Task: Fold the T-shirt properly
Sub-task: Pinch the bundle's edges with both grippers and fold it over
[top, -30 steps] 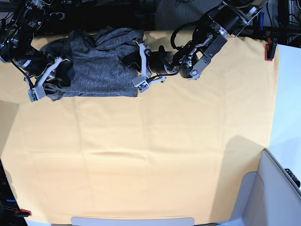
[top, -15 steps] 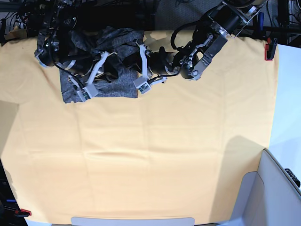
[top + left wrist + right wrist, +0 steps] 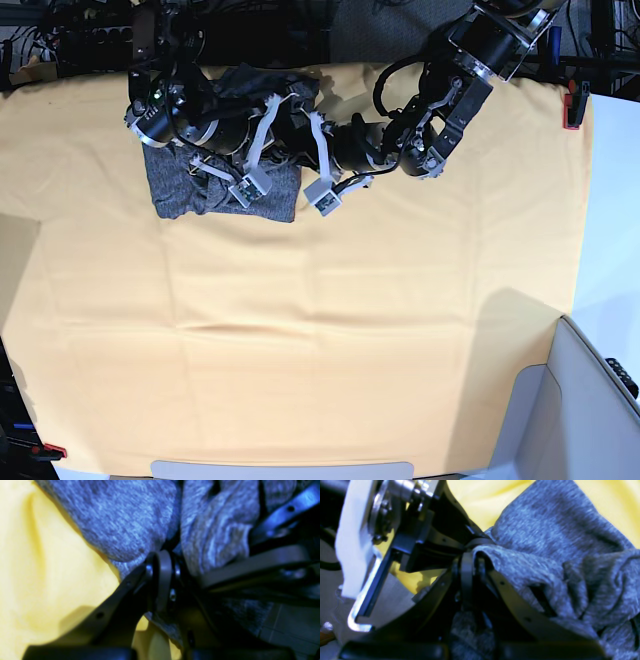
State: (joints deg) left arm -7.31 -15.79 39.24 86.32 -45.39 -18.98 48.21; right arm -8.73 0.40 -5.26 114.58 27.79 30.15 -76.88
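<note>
At the far edge of the cloth (image 3: 300,330), left of centre, the T-shirt (image 3: 175,190) lies bunched. Both grippers, left (image 3: 323,197) and right (image 3: 247,186), pinch shirt fabric mid-fold. Next, I judge, lay the gathered layer flat, then release.

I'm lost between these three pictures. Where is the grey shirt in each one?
Base view: the T-shirt lies bunched near the table's far edge, left of centre, under both arms.
Left wrist view: it fills the upper middle and right.
Right wrist view: it fills the right half.
Shared landmark: the yellow-orange table cloth under it, also seen left and top.
</note>
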